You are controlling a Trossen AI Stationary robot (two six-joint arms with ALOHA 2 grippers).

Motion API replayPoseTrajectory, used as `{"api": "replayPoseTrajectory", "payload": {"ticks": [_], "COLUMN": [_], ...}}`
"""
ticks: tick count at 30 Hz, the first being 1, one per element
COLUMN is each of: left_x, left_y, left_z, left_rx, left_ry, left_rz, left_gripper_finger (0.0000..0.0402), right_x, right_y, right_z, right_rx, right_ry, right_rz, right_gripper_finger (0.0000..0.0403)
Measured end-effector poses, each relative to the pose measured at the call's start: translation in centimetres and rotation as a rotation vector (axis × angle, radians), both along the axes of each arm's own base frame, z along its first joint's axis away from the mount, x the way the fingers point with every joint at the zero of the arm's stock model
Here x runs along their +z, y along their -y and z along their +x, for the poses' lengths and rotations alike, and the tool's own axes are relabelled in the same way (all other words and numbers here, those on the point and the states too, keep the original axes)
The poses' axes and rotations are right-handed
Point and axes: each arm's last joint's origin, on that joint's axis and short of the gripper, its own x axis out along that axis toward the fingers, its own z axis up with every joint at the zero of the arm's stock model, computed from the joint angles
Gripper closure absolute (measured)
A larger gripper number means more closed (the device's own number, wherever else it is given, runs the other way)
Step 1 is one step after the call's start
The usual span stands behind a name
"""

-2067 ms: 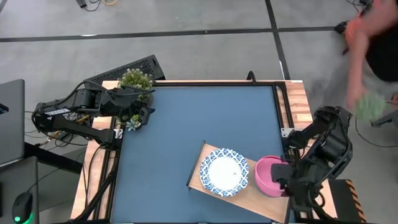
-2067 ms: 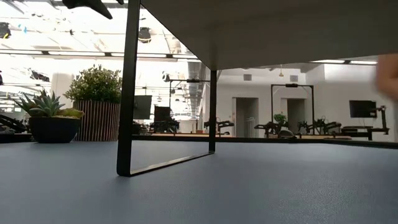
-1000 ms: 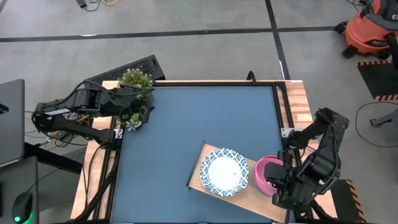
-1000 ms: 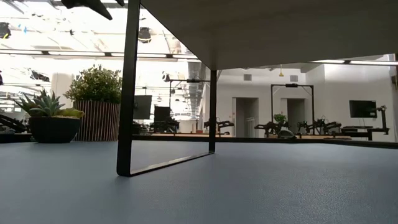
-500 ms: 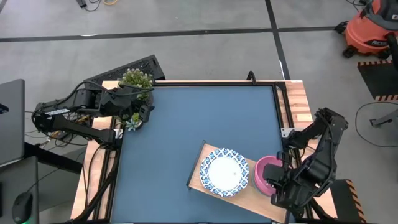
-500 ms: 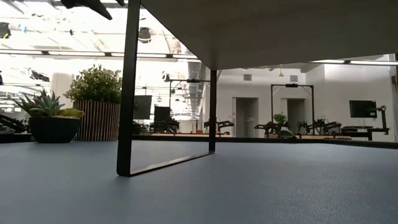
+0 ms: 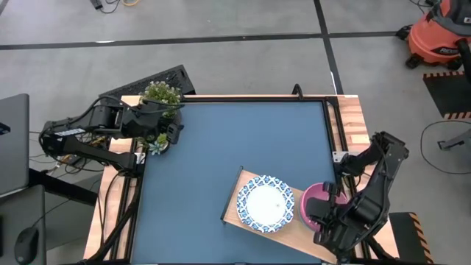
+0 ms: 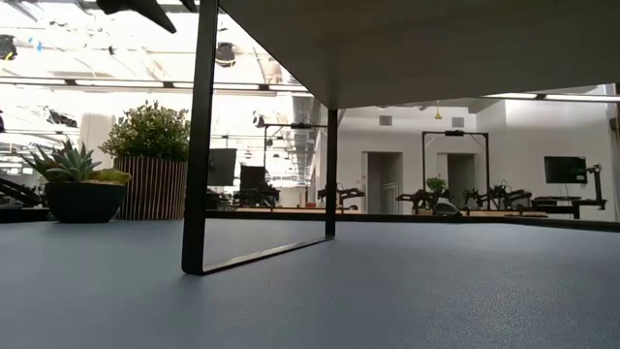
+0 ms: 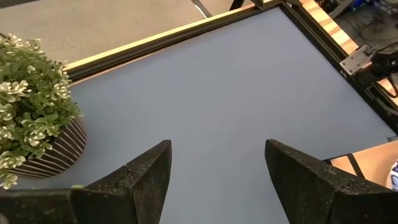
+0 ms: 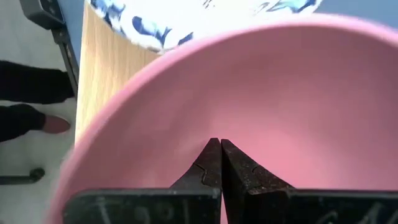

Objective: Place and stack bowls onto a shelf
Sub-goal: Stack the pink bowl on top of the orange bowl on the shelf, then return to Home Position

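A pink bowl (image 10: 249,93) rests on the wooden shelf (image 7: 237,206) beside a blue-patterned white bowl (image 7: 265,204), with the closed right gripper empty inside it.

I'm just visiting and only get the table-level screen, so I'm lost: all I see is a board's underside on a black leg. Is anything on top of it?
Observer: Yes. From above, the shelf carries two bowls side by side: a white bowl with a blue pattern and a pink bowl at its right end.
Visitor: Is a robot arm near them?
Observer: The right gripper is over the pink bowl, its fingers shut together inside it with nothing between them.
Visitor: And the other arm?
Observer: The left gripper hangs open by the potted plant at the table's far-left corner.
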Motion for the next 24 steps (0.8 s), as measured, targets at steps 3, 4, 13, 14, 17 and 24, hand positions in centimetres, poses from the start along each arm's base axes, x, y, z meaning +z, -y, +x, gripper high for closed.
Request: {"api": "replayPoseTrajectory", "payload": {"ticks": [3,4,13,14,17,24], "left_x": [0.0,0.0,0.7,0.9,1.7,4.1], "left_y": [0.0,0.0,0.2,0.2,0.4,0.7], "left_z": [0.1,0.1,0.6,0.7,0.8,0.5], "left_rx": [-0.001,-0.003,-0.079,-0.107,-0.200,-0.280], "left_ry": [-0.002,0.000,0.091,0.112,0.190,0.383], "left_rz": [-0.001,-0.003,-0.023,-0.024,-0.015,-0.003], "left_gripper_finger": [0.0159,0.0159,0.0159,0.0159,0.0159,0.0159], "right_x": [-0.3,-0.3,4.0,4.9,7.8,15.4], "right_y": [-0.3,-0.2,0.8,1.3,2.9,7.4], "right_z": [0.1,0.1,-0.9,-1.0,-1.5,-3.8], "right_rx": [0.002,0.000,0.082,0.099,0.128,0.330], "right_ry": [-0.016,-0.020,0.067,0.097,0.241,0.582], "right_rz": [-0.001,0.003,0.118,0.131,0.129,0.137], "right_gripper_finger": [0.0385,0.0385,0.0374,0.0369,0.0361,0.0357]}}
